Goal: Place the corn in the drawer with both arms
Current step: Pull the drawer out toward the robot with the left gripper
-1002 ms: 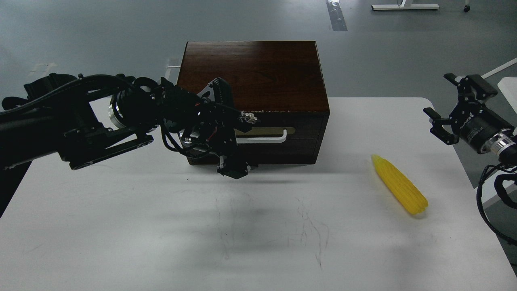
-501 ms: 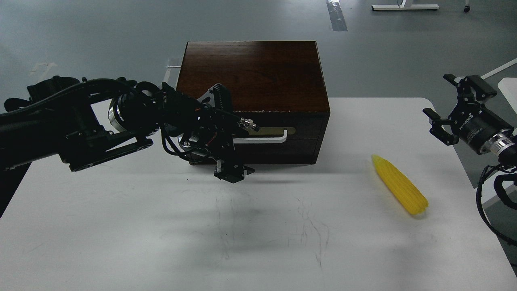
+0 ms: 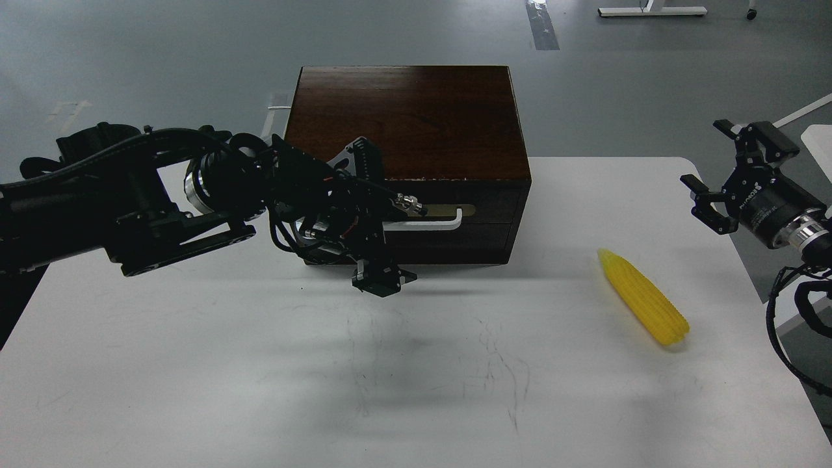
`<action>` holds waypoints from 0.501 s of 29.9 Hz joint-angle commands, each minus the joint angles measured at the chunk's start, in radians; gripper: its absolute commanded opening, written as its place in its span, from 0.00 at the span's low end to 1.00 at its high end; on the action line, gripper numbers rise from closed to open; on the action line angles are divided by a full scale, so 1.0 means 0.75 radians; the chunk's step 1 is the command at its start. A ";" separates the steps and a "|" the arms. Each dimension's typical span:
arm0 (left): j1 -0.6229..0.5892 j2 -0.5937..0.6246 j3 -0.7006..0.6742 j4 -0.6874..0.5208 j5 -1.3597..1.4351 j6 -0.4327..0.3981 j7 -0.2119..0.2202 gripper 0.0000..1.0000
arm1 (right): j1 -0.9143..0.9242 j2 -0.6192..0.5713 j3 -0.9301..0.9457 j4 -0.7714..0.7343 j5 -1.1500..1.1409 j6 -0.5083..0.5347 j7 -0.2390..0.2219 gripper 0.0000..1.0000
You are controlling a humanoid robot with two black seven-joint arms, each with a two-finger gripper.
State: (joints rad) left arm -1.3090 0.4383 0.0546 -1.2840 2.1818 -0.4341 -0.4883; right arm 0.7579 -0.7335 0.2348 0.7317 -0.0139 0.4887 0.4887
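The yellow corn [image 3: 643, 298] lies on the white table [image 3: 260, 377] at the right, pointed end toward the cabinet. The dark brown drawer [image 3: 484, 224] is shut, with its white bar handle [image 3: 432, 225] on a beige plate. My left gripper [image 3: 389, 224] is open in front of the drawer's left half. Its fingers [image 3: 383, 281] are spread below the handle's left end, which it hides. I cannot tell if it touches the handle. My right gripper [image 3: 723, 177] is open and empty, held in the air over the table's right edge, up and right of the corn.
The brown cabinet [image 3: 403, 117] stands at the back middle of the table. The table's right edge runs just under my right arm. Grey floor lies beyond, with a white desk corner [image 3: 820, 140] at the far right.
My left gripper has moved a little to the right along the drawer front, toward the handle. The right gripper and the corn have not visibly moved.
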 commanded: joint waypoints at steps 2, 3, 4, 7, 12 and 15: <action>-0.030 -0.001 0.064 -0.012 0.000 0.000 -0.001 0.98 | 0.000 0.000 0.000 0.000 0.000 0.000 0.000 1.00; -0.030 -0.004 0.064 -0.016 0.000 0.000 -0.001 0.98 | 0.000 0.000 0.000 -0.002 0.000 0.000 0.000 1.00; -0.030 -0.006 0.064 -0.020 0.000 0.000 -0.001 0.98 | 0.000 0.000 0.000 -0.002 0.000 0.000 0.000 1.00; -0.040 -0.020 0.066 -0.035 0.000 0.000 -0.001 0.98 | 0.000 0.000 0.000 -0.002 0.000 0.000 0.000 1.00; -0.061 -0.028 0.066 -0.090 0.000 0.000 -0.001 0.98 | -0.002 0.000 0.000 -0.002 0.000 0.000 0.000 1.00; -0.075 -0.012 0.068 -0.145 0.000 0.000 -0.001 0.98 | 0.000 0.000 0.000 -0.002 0.000 0.000 0.000 1.00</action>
State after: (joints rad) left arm -1.3552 0.4178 0.1045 -1.3517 2.1818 -0.4343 -0.4883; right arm 0.7574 -0.7331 0.2347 0.7300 -0.0139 0.4887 0.4887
